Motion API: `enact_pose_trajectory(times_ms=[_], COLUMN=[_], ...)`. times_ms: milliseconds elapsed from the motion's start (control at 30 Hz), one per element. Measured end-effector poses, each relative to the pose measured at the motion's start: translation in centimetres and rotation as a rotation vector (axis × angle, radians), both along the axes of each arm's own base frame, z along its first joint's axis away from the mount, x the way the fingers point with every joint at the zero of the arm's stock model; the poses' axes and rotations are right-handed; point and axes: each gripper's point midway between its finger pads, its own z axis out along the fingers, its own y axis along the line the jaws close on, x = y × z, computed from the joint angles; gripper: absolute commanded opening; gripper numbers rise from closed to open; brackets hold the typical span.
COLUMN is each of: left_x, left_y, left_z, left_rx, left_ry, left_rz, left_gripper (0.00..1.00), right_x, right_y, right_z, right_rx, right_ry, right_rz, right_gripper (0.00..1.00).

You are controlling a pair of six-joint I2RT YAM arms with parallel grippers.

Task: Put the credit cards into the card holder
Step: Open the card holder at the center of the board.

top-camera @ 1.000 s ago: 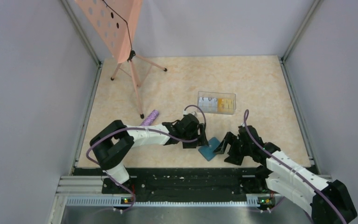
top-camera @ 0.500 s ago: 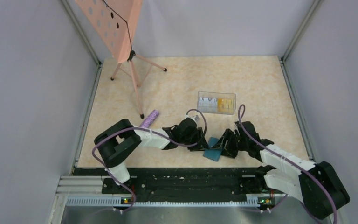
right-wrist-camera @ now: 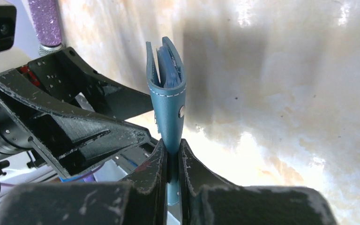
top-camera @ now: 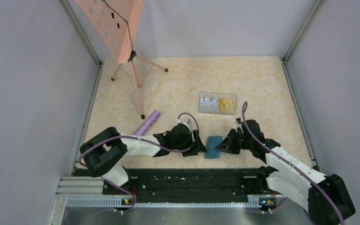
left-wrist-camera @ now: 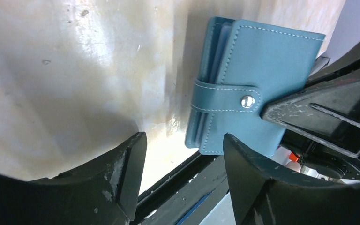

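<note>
Card holder: the teal card holder (top-camera: 213, 146) is at the near middle of the surface (top-camera: 178, 84), between the two end effectors. It is folded shut, and the snap tab (left-wrist-camera: 227, 98) is fastened over it.
Holder pose: in the right wrist view the card holder (right-wrist-camera: 168, 93) stands on its edge, and its layered open side points away from the right arm.
Right end effector: the right end effector (right-wrist-camera: 171, 154) is clamped on the spine end of the holder, with both fingers pressed flat against it.
Left end effector: the left end effector (left-wrist-camera: 183, 140) has its fingers apart and holds nothing. The holder (left-wrist-camera: 262, 70) is just beyond the fingertips, at 3 o'clock from the left end effector (top-camera: 199, 145) in the top view.
Credit cards: the credit cards (top-camera: 224, 104) lie in a clear plastic box (top-camera: 218, 95), at 12 o'clock from the holder and well apart from it. Yellow and white ones are visible.
Other things: a purple glitter tube (top-camera: 147, 123) is at 10 o'clock from the holder. A pink perforated stand (top-camera: 117, 28) is at the far left corner.
</note>
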Motion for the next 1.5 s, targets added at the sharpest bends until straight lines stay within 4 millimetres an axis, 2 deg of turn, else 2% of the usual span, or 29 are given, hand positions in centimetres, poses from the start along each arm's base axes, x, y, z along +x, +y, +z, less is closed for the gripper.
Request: enact_pose_trajectory(times_ms=[67, 300, 500, 567, 700, 867, 967, 1133, 1333, 1400, 1500], left_x=[0.0, -0.1, -0.3, -0.4, -0.6, -0.9, -1.0, -1.0, -0.9, -0.9, -1.0], left_y=[0.4, 1.7, -0.3, -1.0, -2.1, -2.0, -2.4, -2.4, -2.4, -1.2, 2.0], left_z=[0.4, 3.5, 7.3, 7.8, 6.4, 3.9, 3.8, 3.9, 3.8, 2.9, 0.5], left_rx=[0.011, 0.077, 0.15, 0.173, 0.265, 0.392, 0.414, 0.424, 0.429, 0.481, 0.586], left_ry=[-0.011, -0.097, -0.194, -0.21, -0.204, -0.18, -0.18, -0.175, -0.16, -0.153, -0.116], left_rz=[0.007, -0.003, -0.032, -0.043, -0.068, -0.086, -0.092, -0.072, -0.044, -0.034, -0.019], left_gripper=[0.73, 0.73, 0.7, 0.68, 0.64, 0.54, 0.51, 0.36, 0.29, 0.28, 0.28], right_x=[-0.1, -0.3, -1.8, -2.2, -2.8, -3.2, -3.4, -3.4, -3.4, -3.4, -3.1], right_y=[0.0, 0.2, 0.8, 1.1, 1.6, 1.0, 0.9, 0.9, 0.9, 0.9, 1.3], right_z=[0.7, 2.9, 3.3, 3.3, 3.3, 2.6, 2.4, 2.5, 2.7, 2.9, 4.0], right_rx=[-0.004, -0.023, -0.076, -0.092, -0.11, -0.149, -0.158, -0.153, -0.147, -0.144, -0.123], right_ry=[-0.01, -0.032, -0.014, -0.011, -0.005, 0.02, 0.031, 0.033, 0.026, 0.023, 0.0], right_rz=[0.016, 0.073, 0.129, 0.149, 0.167, 0.15, 0.145, 0.141, 0.14, 0.14, 0.143], right_gripper=[0.0, 0.0, 0.0, 0.0, 0.0, 0.0, 0.0, 0.0, 0.0, 0.0, 0.0])
